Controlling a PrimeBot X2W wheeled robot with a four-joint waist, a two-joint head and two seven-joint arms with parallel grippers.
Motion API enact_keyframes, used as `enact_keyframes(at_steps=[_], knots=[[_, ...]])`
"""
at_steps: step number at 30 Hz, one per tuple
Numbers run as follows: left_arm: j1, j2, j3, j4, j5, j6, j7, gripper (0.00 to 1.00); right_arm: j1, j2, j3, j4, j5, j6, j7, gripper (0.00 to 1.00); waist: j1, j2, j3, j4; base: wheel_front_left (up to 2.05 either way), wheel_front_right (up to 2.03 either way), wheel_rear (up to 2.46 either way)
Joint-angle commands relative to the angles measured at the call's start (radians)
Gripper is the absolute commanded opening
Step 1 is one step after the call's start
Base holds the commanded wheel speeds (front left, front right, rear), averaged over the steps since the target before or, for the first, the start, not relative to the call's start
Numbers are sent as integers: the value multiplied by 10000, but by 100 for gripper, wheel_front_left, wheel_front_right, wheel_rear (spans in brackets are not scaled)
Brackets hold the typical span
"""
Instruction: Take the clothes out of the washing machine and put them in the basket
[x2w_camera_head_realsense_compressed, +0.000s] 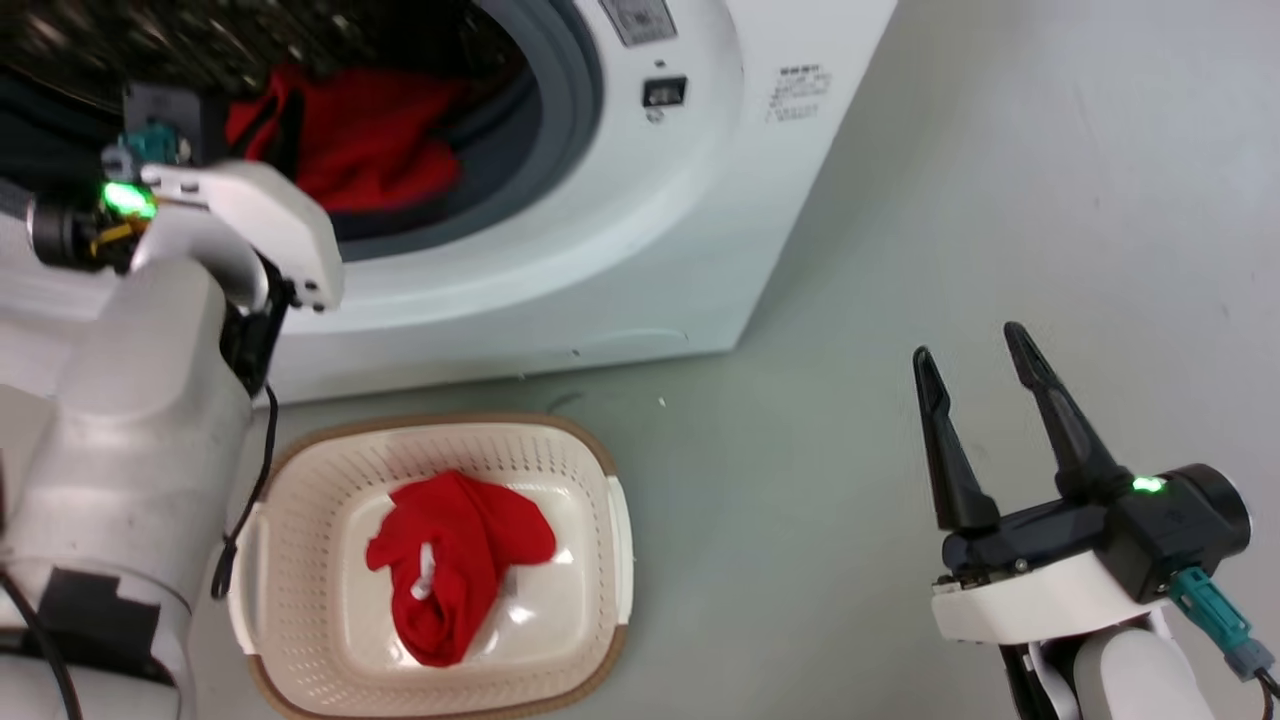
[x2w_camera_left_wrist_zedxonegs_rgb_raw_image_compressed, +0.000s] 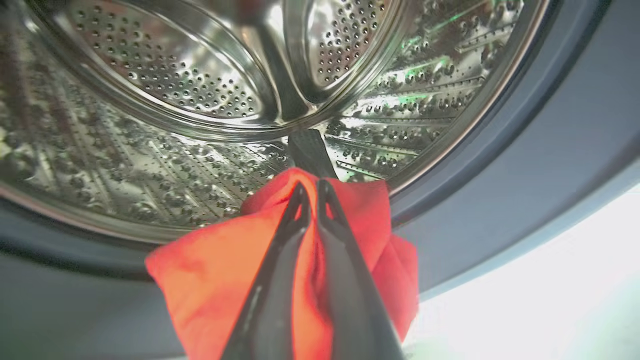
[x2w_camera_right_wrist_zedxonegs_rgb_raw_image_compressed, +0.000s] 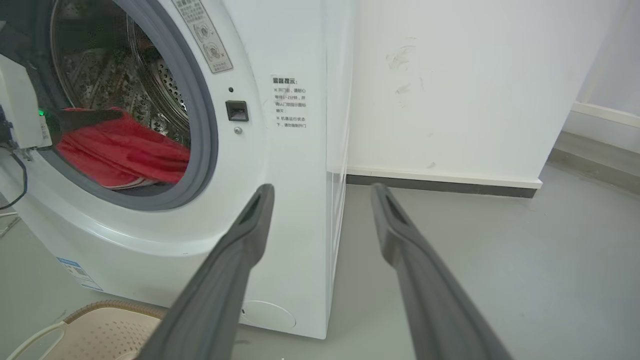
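Pinching a crumpled bright red garment (x2w_camera_left_wrist_zedxonegs_rgb_raw_image_compressed: 210, 280), left end effector (x2w_camera_left_wrist_zedxonegs_rgb_raw_image_compressed: 311, 188) closed; right end effector (x2w_camera_head_realsense_compressed: 966, 342) spread, empty

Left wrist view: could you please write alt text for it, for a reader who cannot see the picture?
The left claw, its two long dark fingers shut, grips a soft bright red fabric garment at the mouth of the perforated steel drum of the white washing machine. The grey rubber door seal curves around the drum's rim.
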Motion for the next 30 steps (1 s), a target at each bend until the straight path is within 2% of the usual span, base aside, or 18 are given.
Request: enact_keyframes(at_steps=[1,9,18,30], knots=[[355,-33,46,-162,-143,-4,-185,0,217,9,2,44,-86,-9,-27,100,1,0,-637,306,0,0,0],[2251,-202,28,-1272,-183,354,-571,0,930,10,-16,206,-174,-9,-27,100,1,0,-1852,529,0,0,0],[4691,-353,-108,-3290,-232,890,-624,0,1621,10,-85,394,-262,-9,-27,100,1,0,-2792,821,0,0,0],[7604,159,-549,-6523,-379,1575,326,0,1932,10,-58,440,-175,-9,-27,100,1,0,-3254,1019,0,0,0]])
